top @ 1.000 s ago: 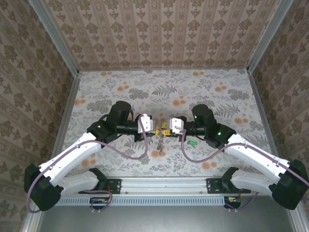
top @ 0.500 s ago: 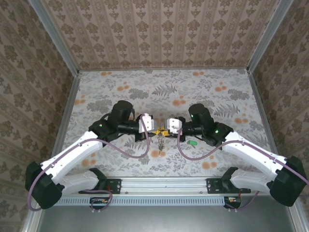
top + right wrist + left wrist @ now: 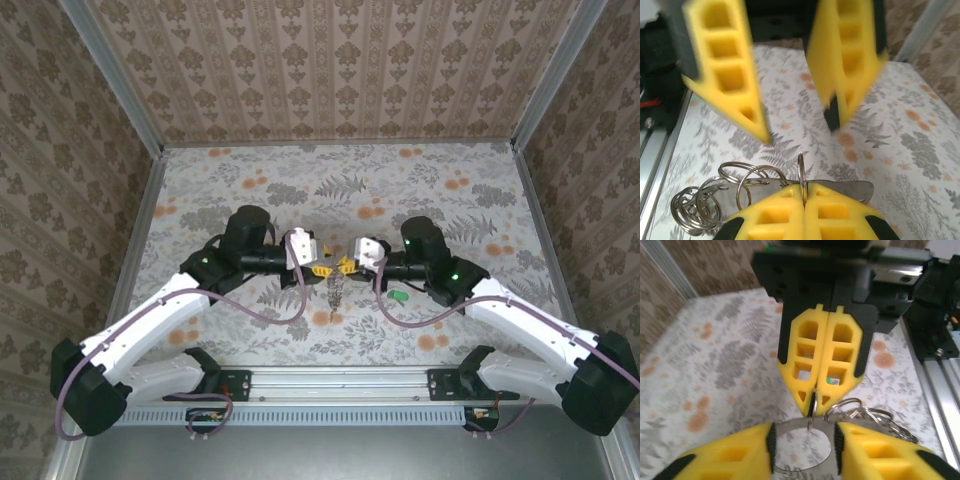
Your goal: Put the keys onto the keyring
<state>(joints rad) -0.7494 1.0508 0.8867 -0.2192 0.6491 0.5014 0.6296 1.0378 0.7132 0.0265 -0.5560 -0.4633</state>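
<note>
So that the bunch passes to the right gripper, the left gripper point(image 3: 319, 268) stands part-open astride the keyring point(image 3: 795, 426), clamping nothing; the right gripper point(image 3: 804, 192), fully closed, pinches a small ring point(image 3: 800, 170) edge-on. The keys point(image 3: 333, 290) hang between them; a green key point(image 3: 400, 295) lies apart, rightward.

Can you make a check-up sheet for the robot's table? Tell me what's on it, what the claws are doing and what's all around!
Surface: flowery table cover, flat.
Job's things: keyring bunch, a tangle of metal rings, sits between the two grippers; green key lies on the cover by the right arm.
Clutter: nothing seen.
Grippers: right gripper shut, pinching one thin ring of the bunch; left gripper open, facing it.
Cables: purple cables loop down from both arms.
Surroundings: patterned walls on three sides; metal rail along the near edge.
</note>
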